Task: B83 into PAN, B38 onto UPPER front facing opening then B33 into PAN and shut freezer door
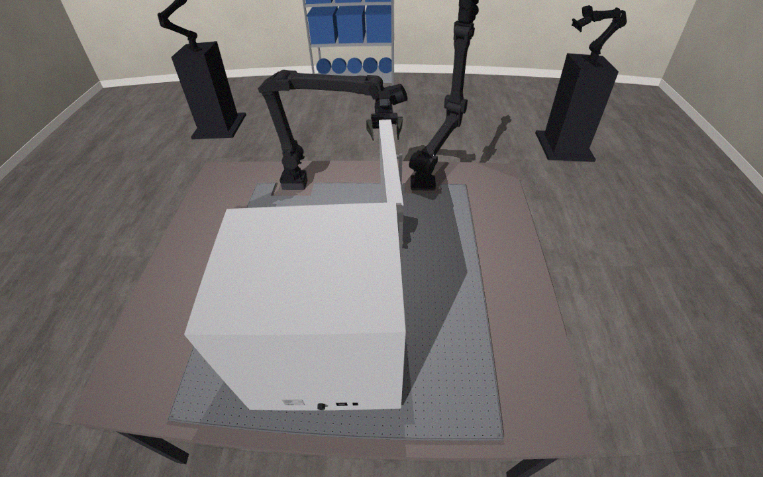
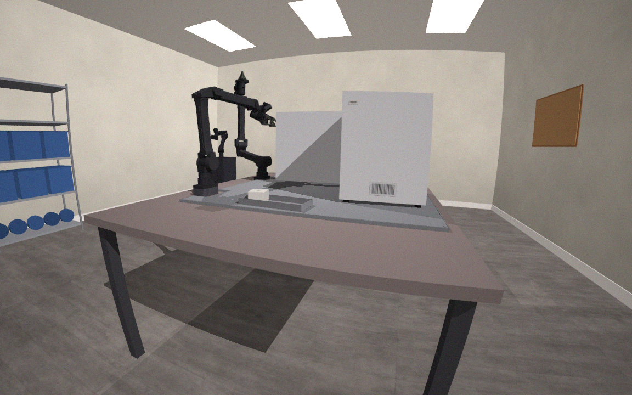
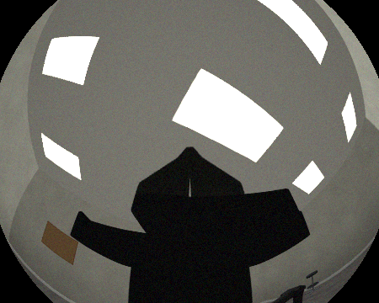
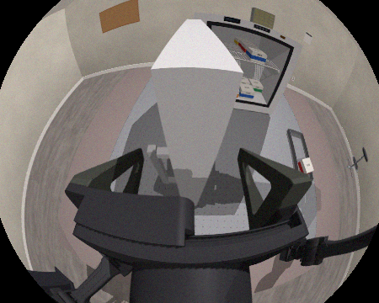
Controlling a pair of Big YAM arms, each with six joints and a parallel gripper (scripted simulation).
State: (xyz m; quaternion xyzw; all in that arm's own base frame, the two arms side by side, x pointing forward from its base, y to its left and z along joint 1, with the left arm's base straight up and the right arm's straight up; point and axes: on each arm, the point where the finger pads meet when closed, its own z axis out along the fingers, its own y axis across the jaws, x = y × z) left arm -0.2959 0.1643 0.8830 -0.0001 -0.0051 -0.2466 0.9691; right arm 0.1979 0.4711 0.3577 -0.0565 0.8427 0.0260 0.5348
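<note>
Freezer [image 1: 307, 272] [image 2: 386, 147]: plain white. Base plate [image 1: 449, 379] [image 2: 406, 216]: grey, dotted with dark holes. Table top [image 1: 526, 332] [image 2: 283, 240]: dusty mauve-brown. Far storage bins [image 1: 350, 24]: blue. Pan [image 2: 303, 204] [image 4: 290, 140]: dark grey.

Top view from high behind the freezer [image 1: 301, 272] [image 2: 386, 147] [image 4: 253, 108], angled down, exterior from beside the table [image 1: 526, 356] [image 2: 278, 245] [image 4: 107, 114], left wrist facing the ceiling [image 2: 387, 34] [image 3: 135, 105], right wrist close to the door [image 1: 391, 163] [image 2: 303, 122] [image 4: 195, 50], exterior and right wrist sharing the pan [image 2: 278, 203] [image 4: 292, 147].

I count one freezer [image 1: 295, 272] [image 2: 384, 147] [image 4: 253, 108], one pan [image 2: 283, 204] [image 4: 296, 132] and one box in the pan [image 2: 258, 195] [image 4: 307, 165] on my desk [image 1: 135, 356] [image 2: 269, 245] [image 4: 101, 126]; at the exterior frame's left, six blue bins [image 1: 322, 25] [image 2: 26, 145] and five blue discs [image 1: 354, 65] [image 2: 35, 222].
</note>
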